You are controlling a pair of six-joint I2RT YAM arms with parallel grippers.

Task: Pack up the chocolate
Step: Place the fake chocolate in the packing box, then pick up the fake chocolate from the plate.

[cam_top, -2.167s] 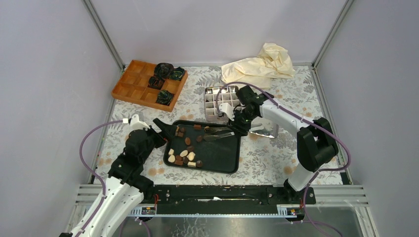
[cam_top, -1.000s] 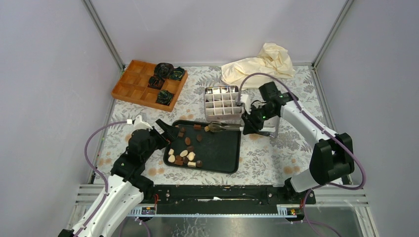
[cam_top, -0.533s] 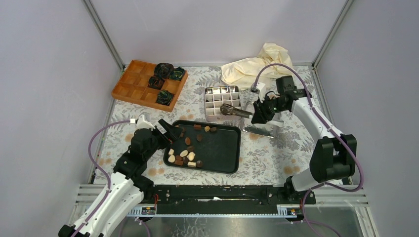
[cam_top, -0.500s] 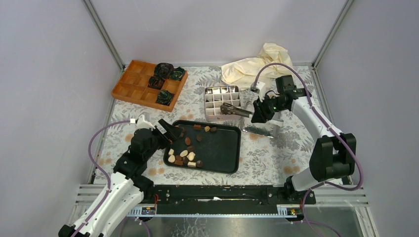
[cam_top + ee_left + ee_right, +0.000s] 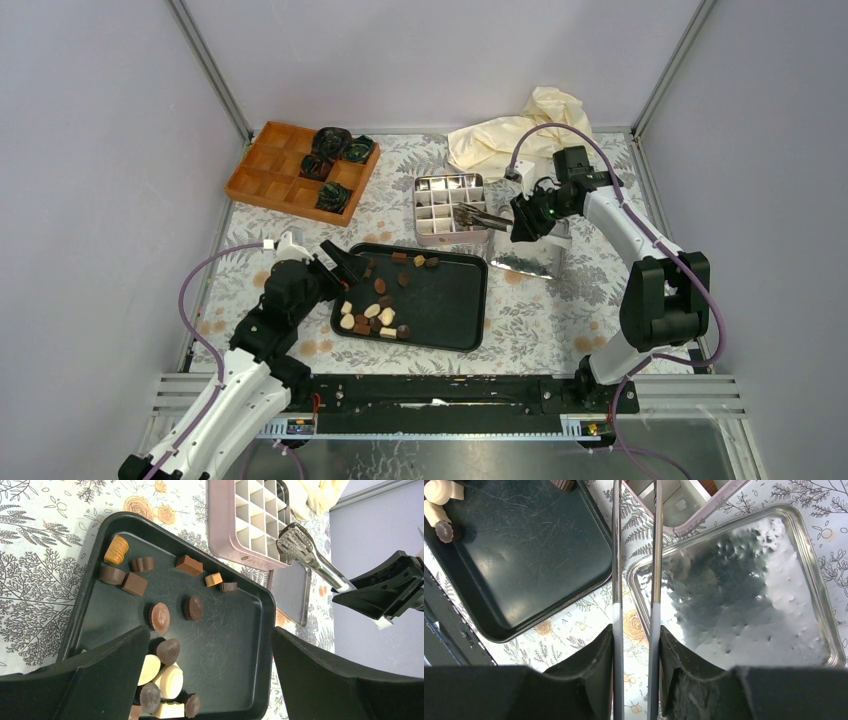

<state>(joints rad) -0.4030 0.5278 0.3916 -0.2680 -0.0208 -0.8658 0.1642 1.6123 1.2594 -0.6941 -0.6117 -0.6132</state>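
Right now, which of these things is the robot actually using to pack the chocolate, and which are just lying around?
In use: chocolates, black tray, divided tin, tongs in the right gripper, tin lid.
Apparently idle: orange wooden tray, crumpled paper cups in it, cream cloth.

Pretty clearly a robotics lab test cell, not anyone's kitchen. The table (image 5: 560,310) has a floral cloth on it, but it's boxed in on three sides by blank grey panels (image 5: 420,60) set in aluminium posts (image 5: 212,70). The left arm (image 5: 262,325) and right arm (image 5: 620,225) are bolted to a metal rail (image 5: 450,393) at its near edge, trailing purple cables (image 5: 185,285).
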